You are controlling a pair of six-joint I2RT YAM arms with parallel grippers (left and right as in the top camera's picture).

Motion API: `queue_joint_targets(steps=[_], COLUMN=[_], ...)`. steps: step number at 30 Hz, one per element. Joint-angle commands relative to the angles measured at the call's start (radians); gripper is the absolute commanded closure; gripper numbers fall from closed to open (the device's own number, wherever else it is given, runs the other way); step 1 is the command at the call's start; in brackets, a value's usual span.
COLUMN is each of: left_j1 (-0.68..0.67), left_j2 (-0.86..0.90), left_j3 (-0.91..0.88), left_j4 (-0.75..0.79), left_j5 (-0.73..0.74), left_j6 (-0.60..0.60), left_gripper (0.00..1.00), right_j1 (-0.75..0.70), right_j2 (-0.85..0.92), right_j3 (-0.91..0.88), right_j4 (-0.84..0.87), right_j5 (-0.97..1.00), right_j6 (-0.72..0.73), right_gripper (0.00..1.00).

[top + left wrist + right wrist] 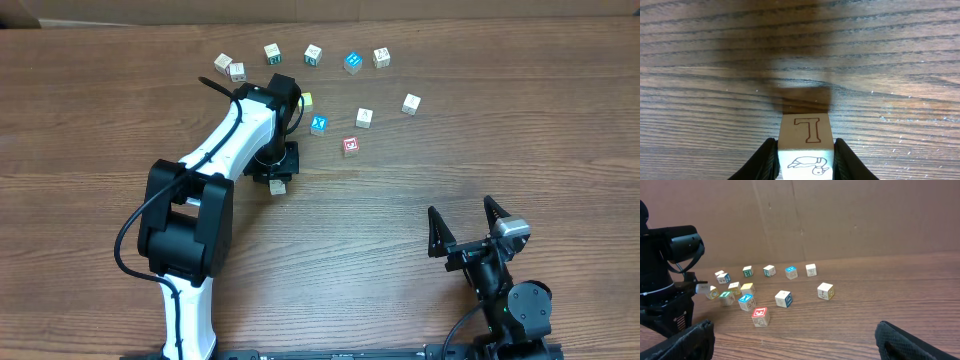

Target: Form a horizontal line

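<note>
L gripper (806, 162) clamped on letter block (805, 131), on the near side of the cluster. Scattered blocks (313, 54) lie beyond and to the right; L arm nearer. R gripper (467, 228) wide open, empty, well apart.

Dark brown wood-grain table (520, 110), filling nearly the whole overhead view, grain running left to right. Same table (715, 60) close up in the left wrist view: fine dark streaks, a few pale flecks at lower right, a soft blurred shadow (800, 65) across the middle. Behind the far edge, a plain brown cardboard wall (865, 220), upright, marked with vertical creases; from overhead, only a thin tan strip along the top. Even, diffuse light throughout.
</note>
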Motion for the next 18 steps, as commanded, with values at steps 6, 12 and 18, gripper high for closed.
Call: queue_joint_targets(steps=[6,12,18], left_j1=[-0.007,-0.008,-0.008], left_j2=[0.013,0.013,0.013], left_j3=[-0.042,-0.042,-0.042], left_j4=[-0.028,-0.071,-0.085], left_j5=[0.039,0.043,0.046], left_j6=[0.0,0.0,-0.005], left_gripper=[0.73,0.73,0.72], right_j1=[-0.002,-0.002,-0.002], right_j2=[-0.008,-0.008,-0.008], right_j3=[-0.01,-0.01,-0.01], right_j4=[0.006,0.006,0.006], right_j5=[0.0,0.0,0.0], right_j6=[-0.001,-0.001,-0.001], right_gripper=[0.0,0.0,0.0])
